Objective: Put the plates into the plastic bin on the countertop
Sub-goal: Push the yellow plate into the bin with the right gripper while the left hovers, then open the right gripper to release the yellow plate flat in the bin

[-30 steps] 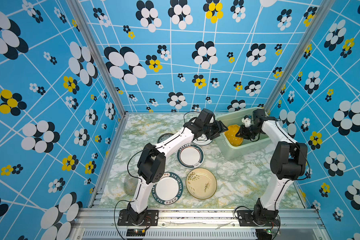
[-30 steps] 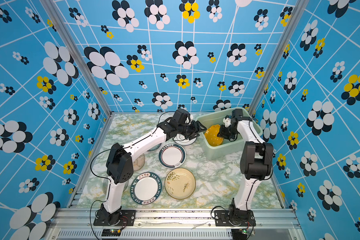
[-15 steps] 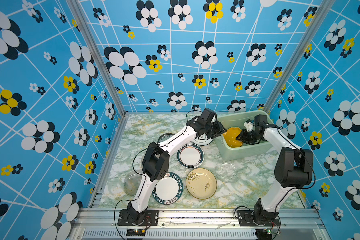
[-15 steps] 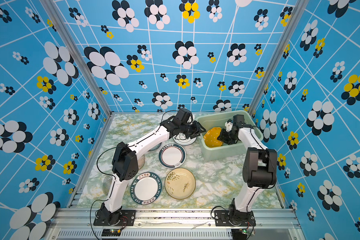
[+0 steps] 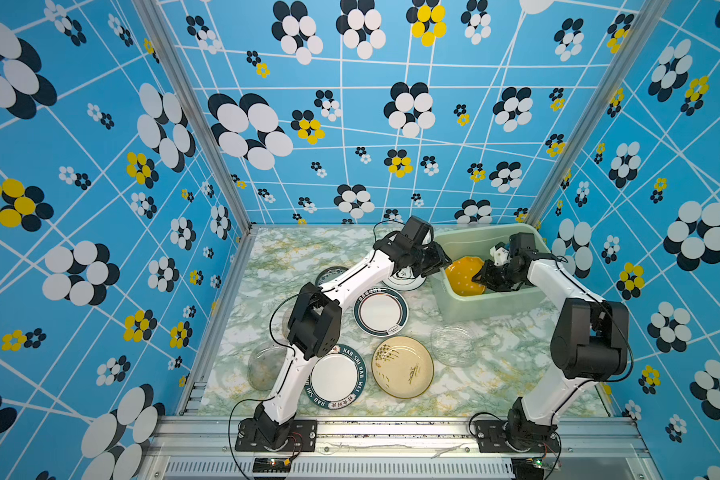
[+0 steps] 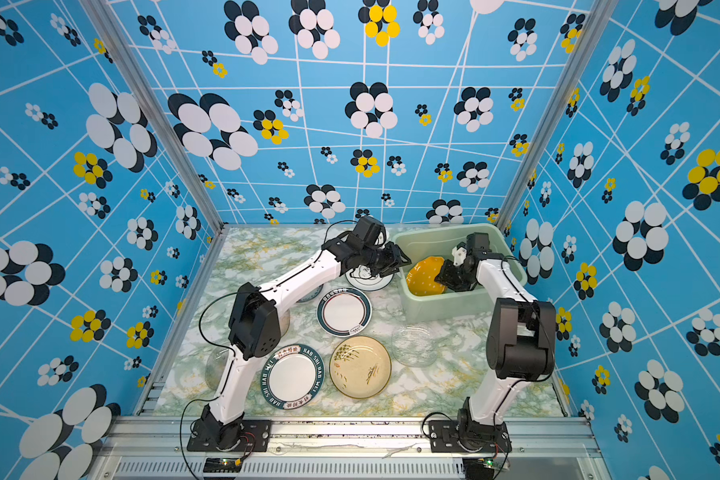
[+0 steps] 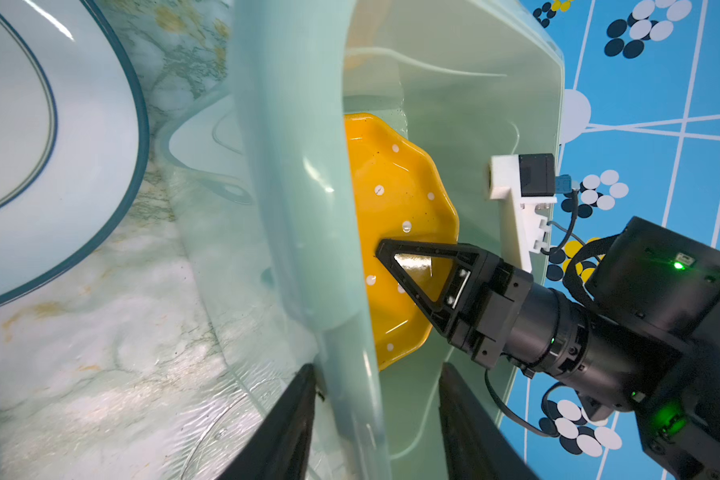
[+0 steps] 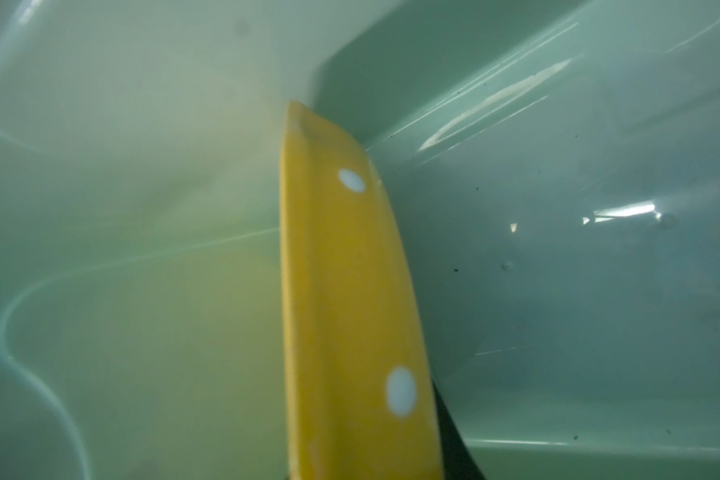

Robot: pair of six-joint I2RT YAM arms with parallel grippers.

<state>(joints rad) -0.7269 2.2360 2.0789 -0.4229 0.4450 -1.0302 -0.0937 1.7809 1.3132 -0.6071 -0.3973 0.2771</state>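
quick update from the plate job: my right tool (image 7: 387,259) is clamped on the rim of the yellow plate (image 5: 462,276), one finger across the dotted face and the other hidden behind it. The plate is inside the bin (image 5: 487,309), up at 2 o'clock on the counter (image 5: 512,374). It's standing tilted on its edge close to the bin's 9 o'clock wall, not lying flat. What's new versus a second ago: the right arm has swung its elbow out toward 4 o'clock, and the plate has sunk a little lower behind that wall. My left tool (image 5: 442,262) looked to be crowding the plate's rim back then. Now it just straddles the wall with its fingers apart, one outside and one inside. It's holding nothing, and as far as the wrist view shows it's not touching the plate. So I'd call this one basically delivered, it only wants laying down and letting go. I reckon it needs a gentle tip first or it'll clatter or stay propped up. Loads left outside though: the green-rimmed plate (image 5: 380,311) mid-counter, the lettered plate (image 5: 335,377) at 7 o'clock, the beige plate (image 5: 403,366) at 6 o'clock, the glass plate (image 5: 454,345) just in front of the bin, plus a few more half hidden under my left arm
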